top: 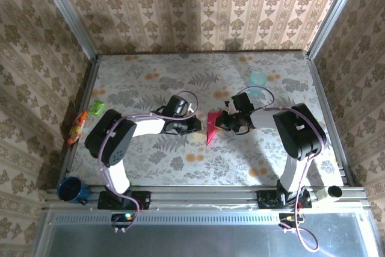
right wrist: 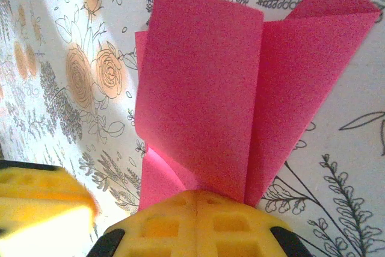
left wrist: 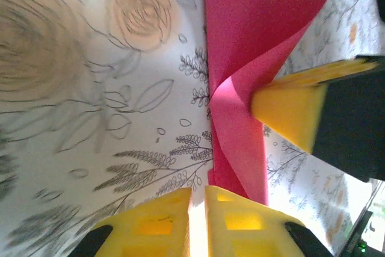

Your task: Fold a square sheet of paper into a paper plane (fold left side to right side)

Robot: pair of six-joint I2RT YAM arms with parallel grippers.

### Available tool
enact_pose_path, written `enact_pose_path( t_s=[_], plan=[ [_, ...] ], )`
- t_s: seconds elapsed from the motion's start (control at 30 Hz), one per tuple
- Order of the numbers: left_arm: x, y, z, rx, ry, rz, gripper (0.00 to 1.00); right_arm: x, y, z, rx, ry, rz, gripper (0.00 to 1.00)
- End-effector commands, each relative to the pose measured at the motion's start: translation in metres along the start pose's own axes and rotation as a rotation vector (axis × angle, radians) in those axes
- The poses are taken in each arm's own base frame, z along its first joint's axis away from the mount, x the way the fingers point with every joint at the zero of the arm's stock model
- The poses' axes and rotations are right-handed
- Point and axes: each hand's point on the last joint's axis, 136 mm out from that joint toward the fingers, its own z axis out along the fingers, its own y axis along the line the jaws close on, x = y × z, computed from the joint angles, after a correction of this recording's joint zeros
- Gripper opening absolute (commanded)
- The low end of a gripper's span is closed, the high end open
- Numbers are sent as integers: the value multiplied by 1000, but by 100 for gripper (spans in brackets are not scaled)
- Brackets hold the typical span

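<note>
Overhead first: both arms reach inward and meet at mid-tabletop (top: 150,79), which has a floral pattern. The left tool (top: 197,126) and right tool (top: 221,121) face each other with the magenta-red sheet of paper (top: 210,129) between them. The sheet is partly folded and narrows to a point toward the near edge. A pale teal cup (top: 258,79) stands further back on the right, well apart from the sheet. A green packet (top: 96,108) and an orange packet (top: 76,127) lie at the left edge. A blue mug (top: 72,189) sits by the left arm's base.

Left wrist: the left tool (left wrist: 197,194) has its yellow fingers drawn almost together, with a thin bright slit between them. The near end of the sheet (left wrist: 252,22) runs up to the fingertips. Cannot tell whether it is caught there. From the right, a yellow finger (left wrist: 289,112) of the right tool meets the paper. One layer lifts and curls around that tip, and the rest lies flat on the tabletop.

Right wrist: the right tool (right wrist: 197,200) has its fingers together, seam closed, clamped on the near edge of the sheet (right wrist: 204,88). Two long folded flaps fan away from the grip, and a third corner shows at upper right. A blurred yellow finger (right wrist: 42,194) of the left tool sits at lower left, just beside the paper.
</note>
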Motion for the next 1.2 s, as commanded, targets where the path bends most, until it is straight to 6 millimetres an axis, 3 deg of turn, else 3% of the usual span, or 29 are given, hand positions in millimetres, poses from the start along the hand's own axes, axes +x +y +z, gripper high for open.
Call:
enact_pose_path(
  t_s=[0.0, 0.07, 0.3, 0.5, 1.17],
  plan=[
    [3, -9, -21, -14, 15, 16, 6, 42, -65, 5, 217, 108, 90, 0],
    [9, -21, -24, 28, 48, 12, 0, 42, -64, 5, 211, 108, 90, 0],
    [26, -65, -14, 191, 159, -14, 0, 40, -60, 6, 193, 108, 85, 0],
    [35, -78, 4, 212, 218, 3, 0, 41, -59, 7, 187, 118, 86, 0],
    [62, -30, 34, 78, 288, -41, 0, 41, -58, 8, 188, 123, 78, 0]
  ],
)
